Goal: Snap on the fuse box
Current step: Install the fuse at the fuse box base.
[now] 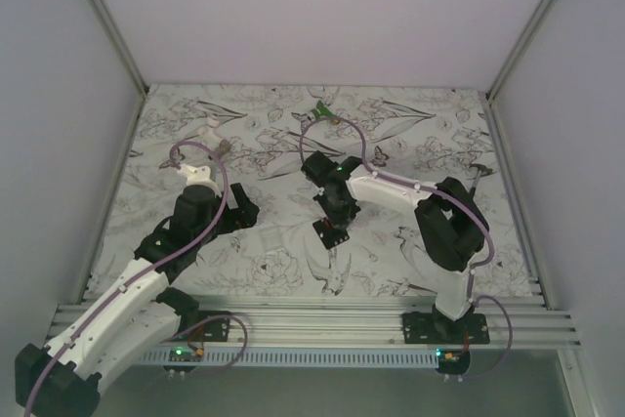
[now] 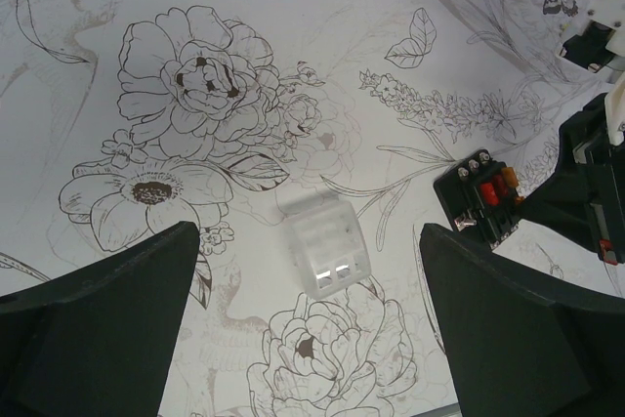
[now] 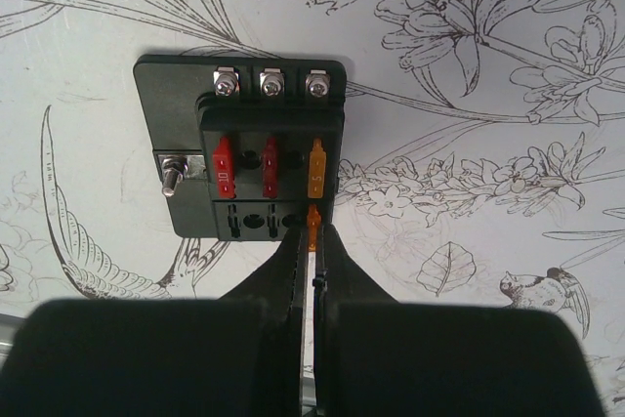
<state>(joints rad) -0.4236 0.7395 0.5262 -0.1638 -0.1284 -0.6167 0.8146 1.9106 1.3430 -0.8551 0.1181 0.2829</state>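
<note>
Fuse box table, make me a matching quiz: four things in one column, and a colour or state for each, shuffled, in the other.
Things
1. left tool
2. right tool
3. fuse box
4. cover

Colour or state
a. clear
b. black
c. wide open
d. shut on a fuse

Pairs: 1-c, 2-d, 3-b, 4-a
</note>
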